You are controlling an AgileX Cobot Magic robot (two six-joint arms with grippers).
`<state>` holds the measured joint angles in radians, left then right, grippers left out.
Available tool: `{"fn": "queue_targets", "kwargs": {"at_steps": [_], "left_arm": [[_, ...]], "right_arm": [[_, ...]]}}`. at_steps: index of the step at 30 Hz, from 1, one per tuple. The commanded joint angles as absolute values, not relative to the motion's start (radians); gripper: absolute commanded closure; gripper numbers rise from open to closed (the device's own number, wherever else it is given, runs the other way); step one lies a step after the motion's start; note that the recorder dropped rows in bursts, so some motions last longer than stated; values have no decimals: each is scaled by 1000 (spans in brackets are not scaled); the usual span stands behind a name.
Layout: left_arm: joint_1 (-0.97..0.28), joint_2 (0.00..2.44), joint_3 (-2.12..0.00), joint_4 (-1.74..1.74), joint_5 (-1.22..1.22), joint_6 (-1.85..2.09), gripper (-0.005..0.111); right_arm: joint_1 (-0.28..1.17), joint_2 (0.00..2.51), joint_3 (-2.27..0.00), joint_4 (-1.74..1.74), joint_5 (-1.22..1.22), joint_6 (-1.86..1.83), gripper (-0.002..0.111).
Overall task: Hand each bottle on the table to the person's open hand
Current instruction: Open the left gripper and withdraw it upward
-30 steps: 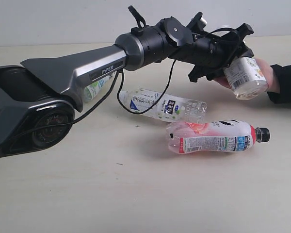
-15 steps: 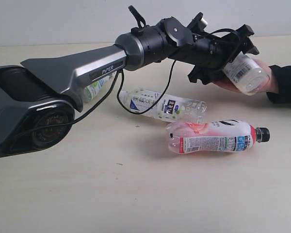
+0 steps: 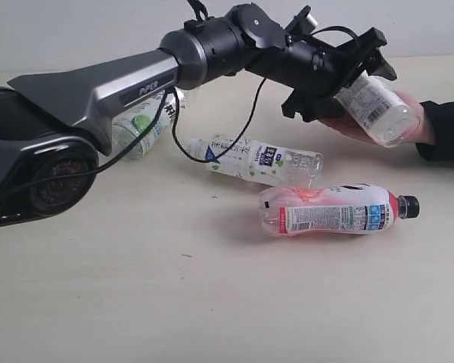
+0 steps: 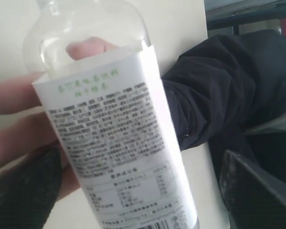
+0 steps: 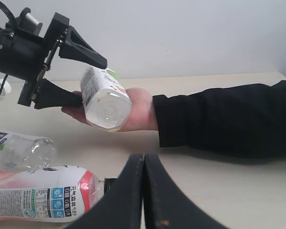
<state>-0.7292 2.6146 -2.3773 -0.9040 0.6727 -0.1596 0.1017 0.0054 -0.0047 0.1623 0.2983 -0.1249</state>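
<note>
Resting bottle [image 3: 374, 108]: on person's hand [image 5: 138, 109], long axis slanting, base away from the arm, loosely straddled.
Left gripper [image 5: 93, 81]: jaws released.
Right gripper [image 5: 143, 160]: jaws clenched, empty.

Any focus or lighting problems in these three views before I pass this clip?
Exterior view: even, soft light, only faint shadows under the pink-labelled bottle on the table. Left wrist view: the white-labelled bottle sits very close, its label print soft, the left gripper's fingers dark blurs. Right wrist view: scene sharp, the shut right gripper's fingers out of focus.
</note>
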Motion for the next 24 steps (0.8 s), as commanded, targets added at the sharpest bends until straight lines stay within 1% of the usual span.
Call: {"fn": "queue_targets", "kwargs": {"at_steps": [1,7,9,17,20,23,24], "left_arm": [[-715,2565,-2384,-900,739,-107,21],[-715,2518,-2384,-900,785,-72,21],[-715,2502,-2384,-900,810,-51,25],[-715,2427,-2384,-900,939,-7,58],[-715,2399,-2384,-894,991,0,72],[-715,2369,-2384,-884,1047,49,93],[-715,2357,-2384,-874,1068,68,103]], "right_arm": [[94,0,0,160,290,-128,108],[94,0,0,160,290,-128,108],[94,0,0,160,290,-128,108],[94,0,0,160,290,-130,108],[94,0,0,160,290,-130,108],[94,0,0,160,290,-128,108],[94,0,0,160,290,-128,108]]}}
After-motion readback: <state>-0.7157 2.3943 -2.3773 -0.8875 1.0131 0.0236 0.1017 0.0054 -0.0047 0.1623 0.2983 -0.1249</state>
